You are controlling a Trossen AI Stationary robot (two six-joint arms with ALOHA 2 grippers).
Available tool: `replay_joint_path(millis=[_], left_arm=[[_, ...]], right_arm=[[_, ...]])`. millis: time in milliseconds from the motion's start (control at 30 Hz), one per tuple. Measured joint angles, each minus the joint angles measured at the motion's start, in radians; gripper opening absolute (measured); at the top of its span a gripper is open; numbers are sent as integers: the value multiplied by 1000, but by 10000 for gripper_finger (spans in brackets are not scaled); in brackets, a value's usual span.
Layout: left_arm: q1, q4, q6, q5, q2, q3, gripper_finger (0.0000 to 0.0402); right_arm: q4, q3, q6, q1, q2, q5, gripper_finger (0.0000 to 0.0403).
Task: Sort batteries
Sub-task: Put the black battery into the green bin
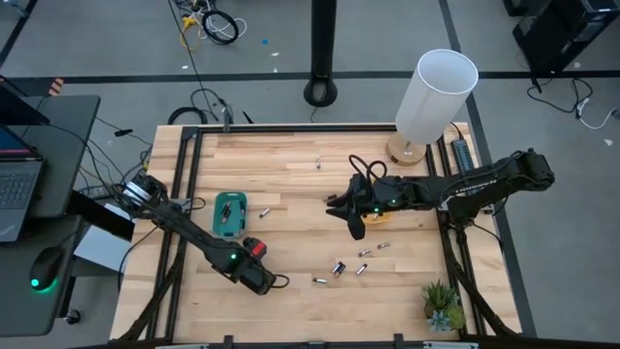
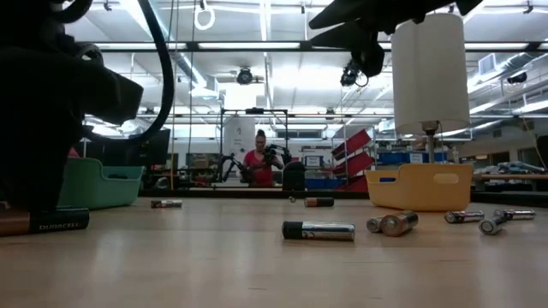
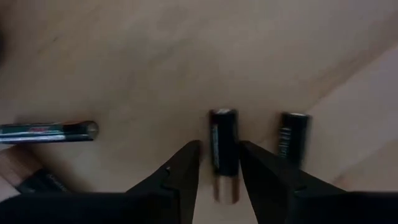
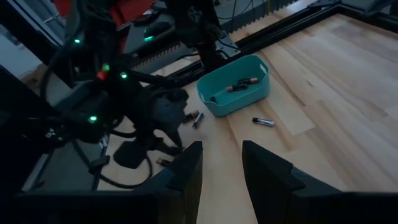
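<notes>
Several small dark and silver batteries lie on their sides on the wooden table, among them battery [image 1: 320,280], battery [image 1: 338,268] and battery [image 1: 383,246]. My left gripper [image 1: 260,279] is low near the table's near edge. It is open, with a finger on each side of a black, copper-ended battery [image 3: 224,146]; no touch shows. Another battery [image 3: 293,135] lies just beside it. My right gripper [image 1: 351,225] is open and hangs raised over the table's middle, holding nothing. The green tray [image 1: 230,213] holds batteries [image 4: 241,86].
A yellow tray [image 2: 419,186] stands under the right arm, near a white lamp [image 1: 434,97] at the far right. A small plant [image 1: 444,305] sits at the near right corner. A lone battery [image 1: 318,163] lies toward the far edge. A person [image 2: 257,164] stands in the room beyond.
</notes>
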Motion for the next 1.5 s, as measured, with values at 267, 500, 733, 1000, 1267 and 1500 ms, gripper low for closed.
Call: replay_joint_path(millis=[267, 500, 733, 1000, 1267, 1500], left_arm=[[6, 68, 3, 18, -7, -58, 93], [6, 76, 6, 25, -15, -79, 53], [14, -5, -5, -27, -39, -51, 53], [41, -18, 3, -83, -38, -33, 54], [86, 49, 4, -165, -40, -32, 56], [131, 236, 65, -296, -72, -31, 57]], right_arm=[[7, 0, 0, 12, 0, 0, 122], [7, 0, 0, 12, 0, 0, 122], [25, 0, -6, 12, 0, 23, 122], [31, 0, -16, 9, 0, 24, 122], [30, 0, -16, 9, 0, 25, 122], [-34, 0, 63, 5, 0, 11, 124]])
